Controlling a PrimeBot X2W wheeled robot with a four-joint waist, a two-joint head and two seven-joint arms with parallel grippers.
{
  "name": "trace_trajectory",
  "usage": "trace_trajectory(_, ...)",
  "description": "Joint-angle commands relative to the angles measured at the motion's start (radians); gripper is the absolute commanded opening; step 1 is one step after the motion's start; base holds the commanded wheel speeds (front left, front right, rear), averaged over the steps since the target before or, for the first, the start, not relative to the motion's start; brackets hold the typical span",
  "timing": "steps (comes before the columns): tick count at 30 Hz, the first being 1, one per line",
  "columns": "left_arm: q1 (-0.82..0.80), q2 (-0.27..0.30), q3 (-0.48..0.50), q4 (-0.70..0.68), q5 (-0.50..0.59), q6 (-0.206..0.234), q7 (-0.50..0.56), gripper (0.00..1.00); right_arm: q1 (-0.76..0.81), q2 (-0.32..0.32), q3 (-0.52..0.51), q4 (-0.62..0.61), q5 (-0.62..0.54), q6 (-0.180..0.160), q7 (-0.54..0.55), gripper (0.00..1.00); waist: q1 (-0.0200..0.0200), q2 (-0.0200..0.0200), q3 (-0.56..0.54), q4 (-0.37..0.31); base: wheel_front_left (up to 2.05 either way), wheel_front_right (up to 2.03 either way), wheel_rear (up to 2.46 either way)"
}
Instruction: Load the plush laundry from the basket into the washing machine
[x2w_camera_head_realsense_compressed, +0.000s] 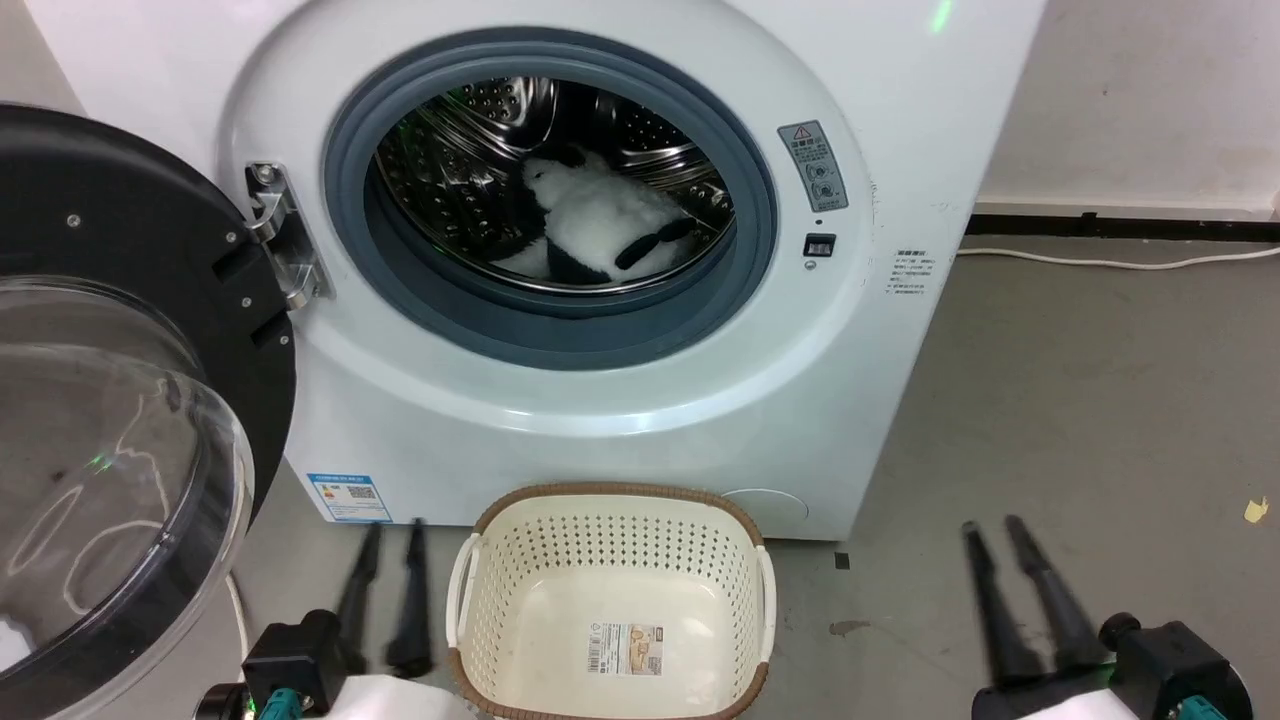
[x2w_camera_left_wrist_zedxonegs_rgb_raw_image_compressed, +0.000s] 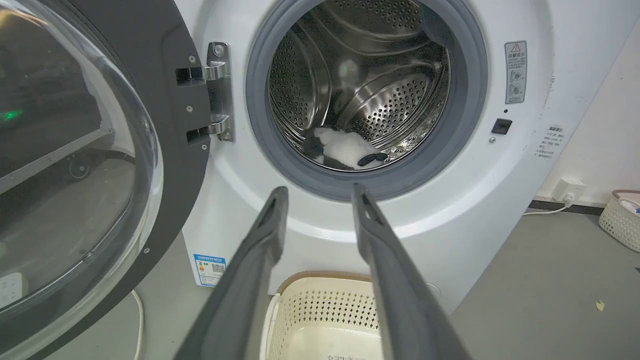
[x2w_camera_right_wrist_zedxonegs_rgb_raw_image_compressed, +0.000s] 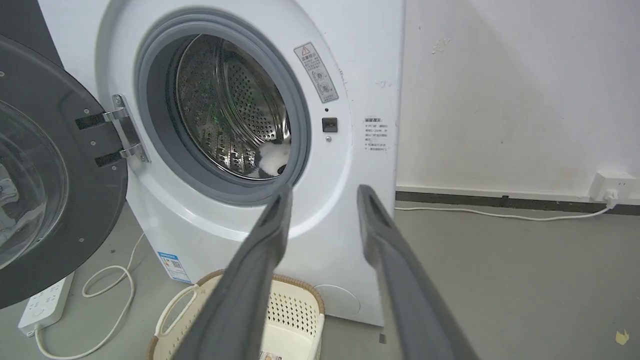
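Plush laundry, location: Found inside the drum (x2w_camera_head_realsense_compressed: 450, 170) of the washing machine (x2w_camera_head_realsense_compressed: 560, 430), in the upper centre of the head view. The plush laundry (x2w_camera_head_realsense_compressed: 600, 225) is lying on the drum's lower curve, behind the grey door ring (x2w_camera_head_realsense_compressed: 748, 200).
Plush laundry, appearance: A fluffy white body is recorded, with a black ear at the top, a black limb stretched to the right and a black patch at the lower left. Its exact pose cannot be told.
Drum: Shiny perforated steel is noted, with the toy reflected faintly in it.
Door: The door (x2w_camera_head_realsense_compressed: 130, 400) is swung fully open at the left of the frame, its clear bubble ringed in black and carried on a metal hinge (x2w_camera_head_realsense_compressed: 285, 240).
Basket: The basket (x2w_camera_head_realsense_compressed: 610, 492) is set on the grey floor (x2w_camera_head_realsense_compressed: 1080, 400) at the bottom centre, just before the machine. Cream perforated walls and a brown rim are seen, and the label sticker (x2w_camera_head_realsense_compressed: 625, 648) on its floor is fully exposed.
Left gripper: The left gripper (x2w_camera_head_realsense_compressed: 395, 525) is placed at the lower left, just beside the basket. Its jaws are parted and nothing is held.
Right gripper: The right gripper (x2w_camera_head_realsense_compressed: 990, 524) is placed at the lower right, well apart from the basket. Its jaws are parted and nothing is held.
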Motion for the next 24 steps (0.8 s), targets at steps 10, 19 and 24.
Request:
trace_trajectory(10, -0.002, 0.0, 0.005, -0.007, 0.014, -0.001, 0.017, 0.0, -0.005, 0.0, -0.003, -0.001, -0.009, 0.0, 0.017, 0.0, 0.0, 0.0, 0.0, 0.0, 0.0, 0.0, 0.0)
trace_trajectory(19, -0.003, 0.0, 0.009, -0.015, 0.029, -0.001, 0.035, 0.0, -0.011, 0.0, -0.007, -0.003, -0.018, 0.0, 0.035, 0.0, 0.0, 0.0, -0.001, 0.0, 0.0, 0.0, 0.0)
trace_trajectory(24, -0.004, 0.0, 0.011, -0.02, 0.038, -0.002, 0.045, 0.0, -0.014, 0.0, -0.009, -0.004, -0.023, 0.0, 0.045, 0.0, 0.0, 0.0, -0.001, 0.0, 0.0, 0.0, 0.0)
